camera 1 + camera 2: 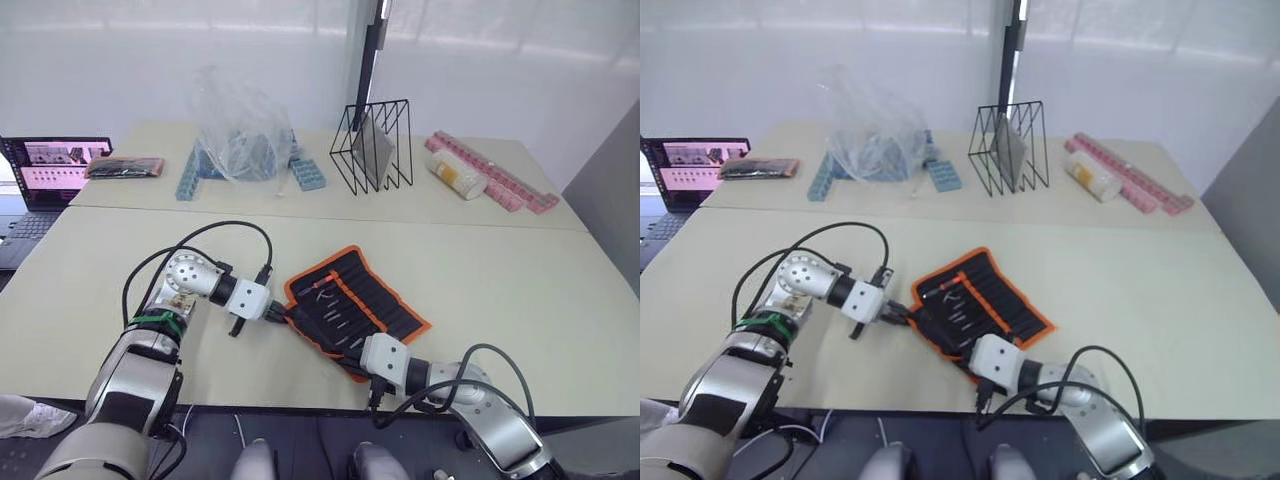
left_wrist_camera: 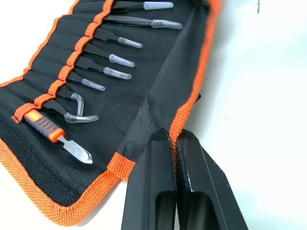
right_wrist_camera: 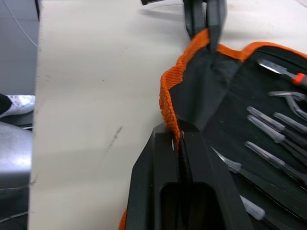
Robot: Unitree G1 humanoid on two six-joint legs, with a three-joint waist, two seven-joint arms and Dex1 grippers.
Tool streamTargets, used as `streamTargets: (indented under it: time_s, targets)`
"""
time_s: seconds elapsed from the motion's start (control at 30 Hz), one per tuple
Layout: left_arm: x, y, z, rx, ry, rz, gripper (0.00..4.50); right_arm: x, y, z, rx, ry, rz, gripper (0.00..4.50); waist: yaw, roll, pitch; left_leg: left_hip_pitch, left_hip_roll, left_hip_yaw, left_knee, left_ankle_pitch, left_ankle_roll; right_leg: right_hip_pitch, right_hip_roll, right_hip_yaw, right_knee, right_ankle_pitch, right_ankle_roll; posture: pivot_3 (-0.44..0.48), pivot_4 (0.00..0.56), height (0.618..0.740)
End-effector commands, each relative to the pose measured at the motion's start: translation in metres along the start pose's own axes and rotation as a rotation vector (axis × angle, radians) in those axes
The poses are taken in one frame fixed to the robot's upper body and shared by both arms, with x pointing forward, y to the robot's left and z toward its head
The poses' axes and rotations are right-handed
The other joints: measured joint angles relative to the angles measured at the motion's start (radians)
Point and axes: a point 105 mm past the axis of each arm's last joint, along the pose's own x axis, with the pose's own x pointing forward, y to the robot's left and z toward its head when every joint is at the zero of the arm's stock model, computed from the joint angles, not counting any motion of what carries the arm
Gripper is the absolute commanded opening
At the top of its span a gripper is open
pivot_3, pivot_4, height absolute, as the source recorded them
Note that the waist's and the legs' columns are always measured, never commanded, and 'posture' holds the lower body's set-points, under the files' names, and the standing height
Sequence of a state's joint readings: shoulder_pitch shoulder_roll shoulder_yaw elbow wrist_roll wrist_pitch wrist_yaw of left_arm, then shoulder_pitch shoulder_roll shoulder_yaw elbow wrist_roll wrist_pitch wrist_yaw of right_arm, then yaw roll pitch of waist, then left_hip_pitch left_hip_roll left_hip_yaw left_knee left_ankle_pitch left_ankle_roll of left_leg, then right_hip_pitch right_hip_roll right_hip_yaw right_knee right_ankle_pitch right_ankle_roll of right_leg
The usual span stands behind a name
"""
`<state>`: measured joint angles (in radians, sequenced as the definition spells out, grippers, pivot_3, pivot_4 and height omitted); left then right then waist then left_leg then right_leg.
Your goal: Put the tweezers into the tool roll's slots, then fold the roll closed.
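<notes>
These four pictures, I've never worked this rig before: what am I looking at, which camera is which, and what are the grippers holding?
A two-armed humanoid stands at a table. The two wide pictures come from its head; the two close ones from cameras on its wrists. The tool roll lies open, tweezers already tucked in its slots. The left gripper and right gripper each pinch the roll's orange-bound edge flap, apparently ready to fold. Farther back sit a laptop, plastic bag, wire rack and pink pill organisers.

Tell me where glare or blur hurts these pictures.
Left eye view: the back wall is washed out by bright light, while the tool roll reads clearly. Left wrist view: the table is blown out white. Right wrist view: the tweezers are soft and the left gripper is blurred.
</notes>
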<state>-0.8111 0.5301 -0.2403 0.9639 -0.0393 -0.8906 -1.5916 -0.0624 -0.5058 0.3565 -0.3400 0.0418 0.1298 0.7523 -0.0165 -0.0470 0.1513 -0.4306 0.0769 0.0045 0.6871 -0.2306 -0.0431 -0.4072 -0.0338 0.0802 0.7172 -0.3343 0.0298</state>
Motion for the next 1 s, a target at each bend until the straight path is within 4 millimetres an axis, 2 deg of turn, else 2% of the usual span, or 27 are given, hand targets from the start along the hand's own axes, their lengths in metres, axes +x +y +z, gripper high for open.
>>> streamTargets:
  time_s: [0.03,0.3,0.37,0.43,0.57,0.67,0.8,1.0]
  targets:
    - [-0.010,-0.016,0.001,-0.036,0.009,-0.006,0.02,-0.005,-0.013,0.003,-0.045,-0.004,-0.038,0.00,-0.003,0.001,0.000,0.001,0.000,-0.001,0.000,0.000,0.000,0.001,0.000,-0.001,0.000,0.000,0.000,0.000,0.150,0.684]
    - [-0.019,-0.040,0.041,-0.216,-0.006,0.067,0.02,-0.008,-0.028,0.004,-0.112,-0.005,-0.024,0.00,0.000,0.004,0.001,0.001,0.001,-0.004,0.000,0.000,0.000,0.003,0.000,-0.005,0.000,0.000,0.000,0.000,0.150,0.684]
    - [-0.018,-0.047,0.056,-0.341,-0.020,0.096,0.02,-0.007,-0.031,0.004,-0.126,-0.007,-0.005,0.00,0.001,0.004,0.001,0.001,0.001,-0.004,0.000,0.000,0.000,0.004,0.000,-0.006,0.000,0.000,0.000,0.000,0.150,0.684]
    - [-0.016,-0.052,0.062,-0.457,-0.009,0.123,0.02,-0.005,-0.031,0.004,-0.131,-0.007,0.016,0.00,0.002,0.006,0.002,0.001,0.001,-0.005,0.000,0.000,0.000,0.004,-0.001,-0.006,0.000,0.000,0.000,0.000,0.150,0.684]
    - [-0.018,-0.043,0.049,-0.641,0.042,0.227,0.02,-0.001,-0.030,0.002,-0.116,-0.001,0.053,0.00,0.009,0.008,0.003,0.001,0.000,-0.006,0.000,0.000,0.000,0.005,-0.001,-0.007,0.000,0.000,0.000,0.000,0.150,0.684]
    - [-0.020,-0.046,0.040,-0.736,0.056,0.210,0.02,0.000,-0.030,-0.003,-0.101,0.022,0.062,0.00,0.006,0.008,0.004,0.001,0.000,-0.006,0.001,0.000,0.000,0.005,-0.001,-0.007,0.000,0.000,0.000,0.000,0.150,0.684]
    - [-0.020,-0.038,0.028,-0.763,0.067,0.235,0.02,0.000,-0.034,-0.006,-0.070,0.038,0.040,0.00,0.005,0.009,0.004,0.001,0.000,-0.006,0.001,0.000,0.000,0.004,-0.001,-0.007,0.000,-0.001,-0.001,0.000,0.150,0.684]
    - [-0.017,-0.020,0.021,-0.778,0.038,0.253,0.02,-0.001,-0.043,-0.013,0.020,0.064,-0.014,0.00,0.007,0.009,0.004,0.001,0.000,-0.006,0.001,0.000,0.000,0.004,-0.001,-0.008,0.000,-0.001,-0.001,0.000,0.150,0.684]
